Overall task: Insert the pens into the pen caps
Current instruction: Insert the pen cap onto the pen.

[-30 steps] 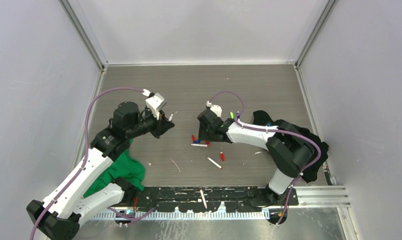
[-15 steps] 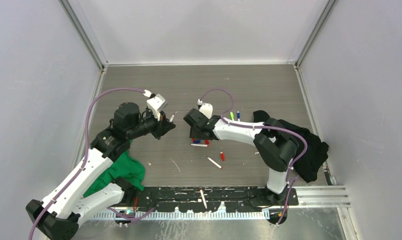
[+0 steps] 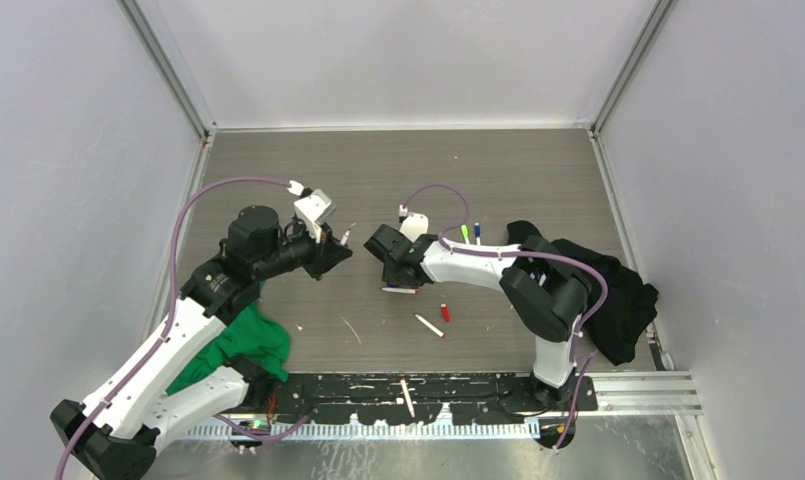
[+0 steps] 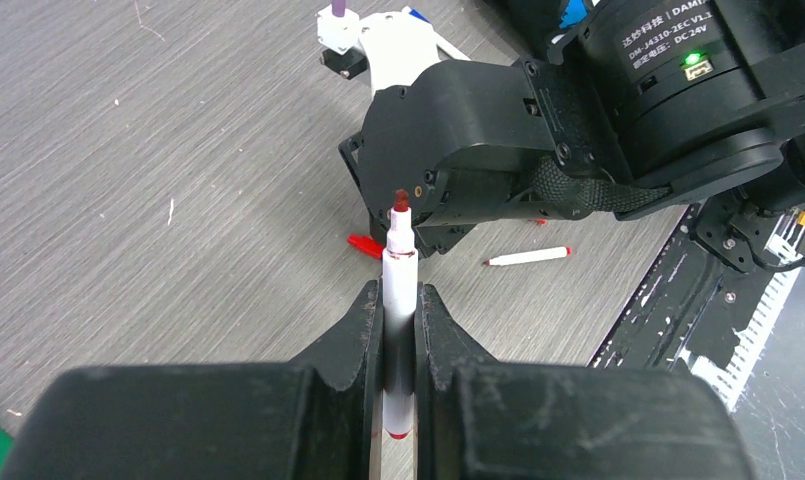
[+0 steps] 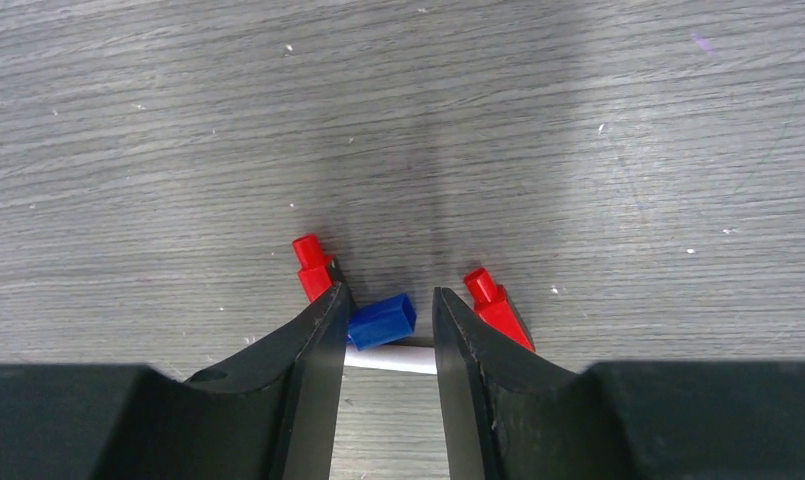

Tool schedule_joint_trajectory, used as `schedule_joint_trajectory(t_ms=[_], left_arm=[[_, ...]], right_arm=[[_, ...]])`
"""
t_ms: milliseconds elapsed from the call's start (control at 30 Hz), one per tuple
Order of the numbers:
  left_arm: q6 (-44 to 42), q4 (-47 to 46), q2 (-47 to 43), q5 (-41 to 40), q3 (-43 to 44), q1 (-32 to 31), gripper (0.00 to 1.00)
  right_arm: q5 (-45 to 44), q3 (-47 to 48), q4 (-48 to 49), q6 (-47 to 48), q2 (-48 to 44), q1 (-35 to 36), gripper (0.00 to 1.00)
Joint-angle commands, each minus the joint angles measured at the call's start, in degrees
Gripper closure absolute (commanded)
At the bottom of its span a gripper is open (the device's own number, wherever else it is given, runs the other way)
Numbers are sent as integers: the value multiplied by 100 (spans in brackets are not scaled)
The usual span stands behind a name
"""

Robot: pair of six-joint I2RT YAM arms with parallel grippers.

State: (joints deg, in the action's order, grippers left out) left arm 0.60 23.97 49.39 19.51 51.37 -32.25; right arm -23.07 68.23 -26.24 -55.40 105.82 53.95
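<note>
My left gripper (image 4: 399, 300) is shut on a white pen (image 4: 399, 285) whose dark red tip points up and forward; it hangs left of the table's middle (image 3: 338, 245). My right gripper (image 5: 388, 300) is down at the table, open, with its jaws on either side of a blue cap (image 5: 383, 320). The cap touches the left finger and stands apart from the right one. A white pen barrel (image 5: 393, 360) lies just in front of the cap. One red cap (image 5: 313, 265) lies outside each finger, the other (image 5: 493, 305) on the right. Another pen (image 3: 429, 326) and a red cap (image 3: 445, 312) lie nearer the bases.
A green cloth (image 3: 233, 345) lies under the left arm and a black cloth (image 3: 618, 290) at the right. Green-capped (image 3: 465, 232) and blue-capped (image 3: 477, 232) pens lie behind the right arm. One pen (image 3: 407, 397) rests on the black base rail.
The right gripper has moved left, down over the caps, and its jaws have narrowed a little. The left arm with its pen has barely moved.
</note>
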Motion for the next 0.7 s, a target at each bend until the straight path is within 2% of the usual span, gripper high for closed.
schedule_joint_trajectory(t_ms=[0, 467, 667], left_arm=[[-25, -289, -172, 21, 184, -35, 100], [-11, -244, -150, -183, 199, -45, 100], [-51, -226, -120, -254, 204, -44, 100]], right_arm=[[-370, 261, -98, -175, -29, 57, 58], [-351, 68, -16, -353, -76, 214, 65], [-339, 149, -36, -209, -52, 269, 64]])
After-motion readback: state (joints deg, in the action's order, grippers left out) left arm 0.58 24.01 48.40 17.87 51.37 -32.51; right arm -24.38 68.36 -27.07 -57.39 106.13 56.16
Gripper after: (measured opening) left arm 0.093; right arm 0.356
